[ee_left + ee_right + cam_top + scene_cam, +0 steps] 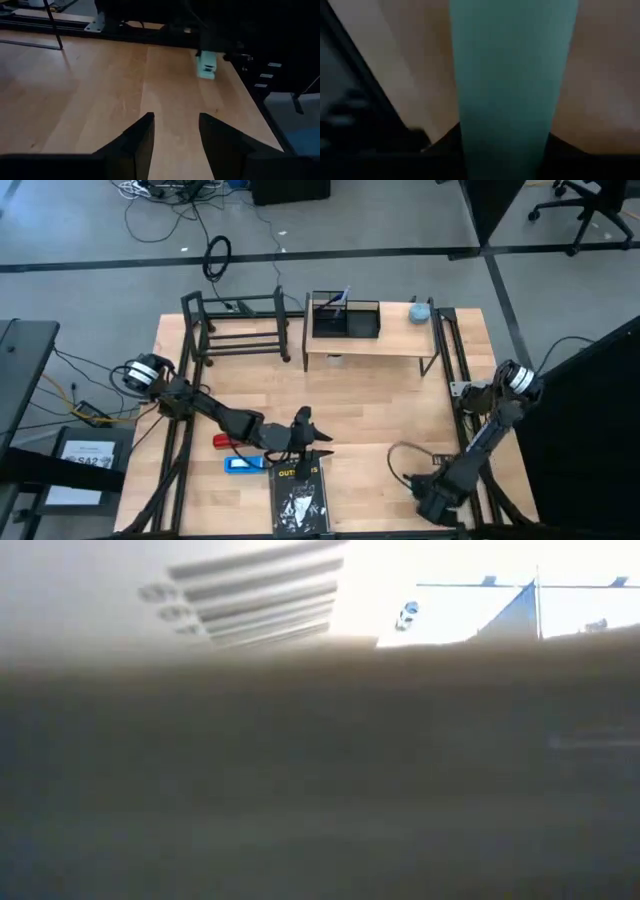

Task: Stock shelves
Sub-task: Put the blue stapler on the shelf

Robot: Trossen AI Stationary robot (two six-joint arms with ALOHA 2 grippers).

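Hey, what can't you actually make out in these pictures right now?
- Low view: table and both shelves hidden; a blurred dark mass fills most of the picture.
- Right wrist view: the right gripper and what it faces, blocked by a blurred teal surface.
- High view: contents of the mesh tray, too small.

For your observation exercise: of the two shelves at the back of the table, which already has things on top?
The wood-topped shelf: a black mesh tray and a small blue object sit on it. The black tube-frame rack holds nothing visible.
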